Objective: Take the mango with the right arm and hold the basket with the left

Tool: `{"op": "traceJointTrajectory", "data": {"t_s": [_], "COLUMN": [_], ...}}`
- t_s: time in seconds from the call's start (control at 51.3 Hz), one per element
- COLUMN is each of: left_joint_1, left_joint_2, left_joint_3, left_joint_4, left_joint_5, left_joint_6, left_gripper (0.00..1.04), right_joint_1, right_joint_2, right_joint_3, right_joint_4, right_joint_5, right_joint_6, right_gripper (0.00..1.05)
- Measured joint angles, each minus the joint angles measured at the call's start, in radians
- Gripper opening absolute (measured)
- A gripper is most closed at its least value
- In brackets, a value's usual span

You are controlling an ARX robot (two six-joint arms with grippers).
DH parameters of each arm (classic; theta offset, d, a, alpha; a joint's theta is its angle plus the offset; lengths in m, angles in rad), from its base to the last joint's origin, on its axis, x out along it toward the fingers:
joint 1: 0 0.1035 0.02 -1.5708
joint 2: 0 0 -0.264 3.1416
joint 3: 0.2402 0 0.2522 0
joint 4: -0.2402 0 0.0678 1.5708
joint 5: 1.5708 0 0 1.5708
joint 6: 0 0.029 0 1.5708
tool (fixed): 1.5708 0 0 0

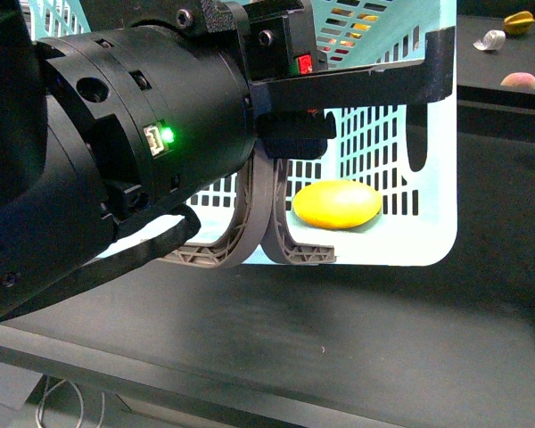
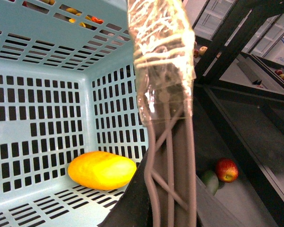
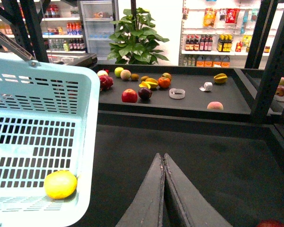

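Note:
The light turquoise basket (image 1: 428,214) is held up above the dark table, and the yellow mango (image 1: 337,203) lies on its slotted bottom. My bulky black left arm (image 1: 143,116) fills the left of the front view. In the left wrist view my left gripper (image 2: 173,182), its grey-brown finger wrapped in clear tape, is shut on the basket's rim; the mango (image 2: 102,170) lies just past it. My right gripper (image 3: 164,157) is shut and empty over bare table, to the side of the basket (image 3: 87,142) and apart from the mango (image 3: 60,184).
A raised shelf (image 3: 189,101) behind the table carries several loose fruits and a roll of tape (image 3: 177,93). A red apple (image 2: 226,170) and a green fruit (image 2: 209,181) lie outside the basket. Black frame posts (image 3: 267,61) stand on one side.

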Motion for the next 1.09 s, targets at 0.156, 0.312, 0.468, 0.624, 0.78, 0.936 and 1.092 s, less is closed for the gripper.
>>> {"op": "traceJointTrajectory", "data": {"t_s": [0.156,0.312,0.468,0.624,0.78,0.936,1.092], "left_joint_1": [0.0,0.0,0.0,0.0,0.0,0.0,0.0], "left_joint_2": [0.0,0.0,0.0,0.0,0.0,0.0,0.0], "left_joint_3": [0.0,0.0,0.0,0.0,0.0,0.0,0.0], "left_joint_4": [0.0,0.0,0.0,0.0,0.0,0.0,0.0], "left_joint_5": [0.001,0.001,0.001,0.001,0.001,0.001,0.0], "left_joint_6": [-0.001,0.0,0.0,0.0,0.0,0.0,0.0], "left_gripper": [0.06,0.06,0.06,0.06,0.06,0.06,0.06], "right_joint_1": [0.0,0.0,0.0,0.0,0.0,0.0,0.0], "right_joint_2": [-0.136,-0.137,-0.138,-0.138,-0.138,-0.138,-0.138], "right_joint_3": [-0.001,-0.001,-0.001,-0.001,-0.001,-0.001,-0.001], "right_joint_4": [-0.135,-0.139,-0.139,-0.139,-0.139,-0.139,-0.139], "right_joint_5": [-0.001,-0.001,-0.001,-0.001,0.0,-0.001,0.0], "right_joint_6": [0.0,0.0,0.0,0.0,-0.002,-0.002,-0.002], "right_gripper": [0.02,0.02,0.02,0.02,0.1,0.33,0.56]}}
